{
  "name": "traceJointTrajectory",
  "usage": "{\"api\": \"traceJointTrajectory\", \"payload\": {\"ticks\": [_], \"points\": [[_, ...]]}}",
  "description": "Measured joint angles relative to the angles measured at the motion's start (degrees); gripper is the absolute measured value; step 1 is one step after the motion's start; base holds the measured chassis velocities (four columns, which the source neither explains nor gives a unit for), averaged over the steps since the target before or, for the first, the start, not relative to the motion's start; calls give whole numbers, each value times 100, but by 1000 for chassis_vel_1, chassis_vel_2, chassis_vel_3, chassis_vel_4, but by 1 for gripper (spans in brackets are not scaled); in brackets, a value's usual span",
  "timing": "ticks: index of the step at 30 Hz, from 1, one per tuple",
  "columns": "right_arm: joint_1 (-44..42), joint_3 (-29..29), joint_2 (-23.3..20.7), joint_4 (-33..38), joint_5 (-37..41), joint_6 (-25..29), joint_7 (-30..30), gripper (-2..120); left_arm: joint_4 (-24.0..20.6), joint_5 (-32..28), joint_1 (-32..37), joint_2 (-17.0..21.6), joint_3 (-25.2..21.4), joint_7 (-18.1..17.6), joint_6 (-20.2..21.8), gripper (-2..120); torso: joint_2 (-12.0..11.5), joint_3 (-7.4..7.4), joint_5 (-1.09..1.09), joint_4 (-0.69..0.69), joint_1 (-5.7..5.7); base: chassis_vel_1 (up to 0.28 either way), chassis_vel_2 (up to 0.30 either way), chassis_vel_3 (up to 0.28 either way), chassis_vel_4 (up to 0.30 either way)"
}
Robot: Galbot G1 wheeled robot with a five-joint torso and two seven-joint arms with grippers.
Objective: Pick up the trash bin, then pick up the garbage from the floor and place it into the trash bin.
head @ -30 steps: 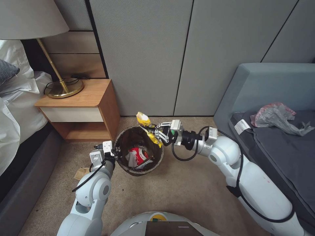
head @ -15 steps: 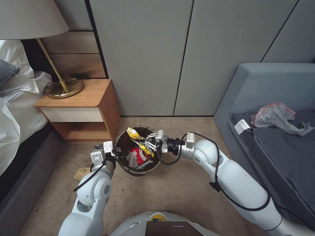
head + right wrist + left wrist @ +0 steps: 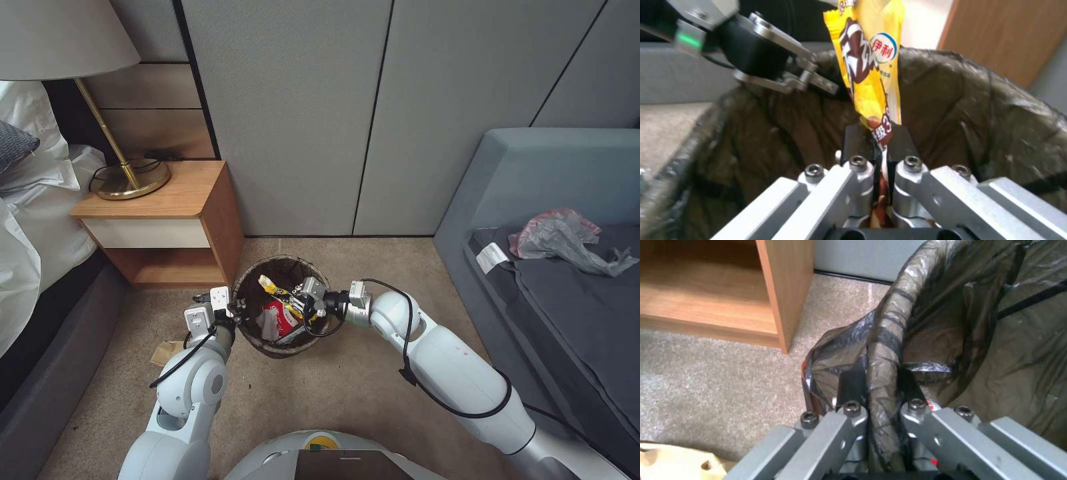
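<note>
I see the bed (image 3: 27,220) along my left and the grey sofa (image 3: 553,220) along my right, with carpet (image 3: 360,393) between them and a panelled wall behind. A wooden nightstand (image 3: 167,227) sits beside the bed, carrying a brass lamp (image 3: 127,175). On the sofa seat lies a crumpled plastic bag (image 3: 563,240).

The bin (image 3: 263,347) stands on the carpet just in front of the nightstand's near corner, its dark liner (image 3: 889,340) folded over the rim. Inside it I can make out a red-and-white cup (image 3: 281,319) and some white tissue (image 3: 267,328).

My right arm reaches across from the sofa side, and the right gripper (image 3: 293,300) is over the bin's mouth, inside the rim line. In the right wrist view its jaws are pinched narrow on the middle of a yellow wrapper (image 3: 871,66), which stands up from the pads (image 3: 902,140) above the lined interior. In the head view the wrapper (image 3: 272,287) pokes out toward the back of the bin.

My left arm comes up from the near left, and the left gripper (image 3: 235,311) is at the bin's left rim. The left wrist view shows its fingers (image 3: 851,386) closed on the rim, one on each side of the liner-covered edge.

A scrap of brown paper (image 3: 165,352) lies on the carpet left of my left arm, well apart from the bin.
</note>
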Motion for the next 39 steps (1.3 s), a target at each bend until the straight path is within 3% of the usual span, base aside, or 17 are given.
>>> {"api": "traceJointTrajectory", "payload": {"ticks": [5,19,21,23,27,32,36,39], "points": [[7,0,4,0,-40,-30,40,11,0,-1,-6,0,0,0,0,2,0,0,0,0,0,0,0,0,0],[79,-48,18,-33,-78,-133,131,70,-18,-3,-3,-11,12,5,0,2,0,0,0,0,0,0,0,0,0],[80,-48,20,-33,-78,-135,131,71,-21,-3,0,-11,11,5,0,2,0,0,0,0,0,0,0,0,0],[83,-54,33,-34,-78,-152,132,84,-42,-2,10,-11,8,6,0,2,0,0,0,0,0,0,0,0,0],[79,-53,26,-31,-79,-166,132,97,-69,-1,23,-16,7,6,0,2,0,0,0,0,0,0,0,0,0],[24,2,-7,8,-87,-162,125,100,-81,15,44,-25,13,7,0,2,0,0,0,0,0,0,0,0,0],[-248,466,-108,364,-86,-105,117,100,-83,41,42,-25,15,7,0,2,0,0,1,-1,0,0,0,0,0],[-576,1183,-258,1039,184,-114,1012,100,-83,102,-2,-15,2,2,0,2,0,0,1,0,0,0,0,0,0]]}}
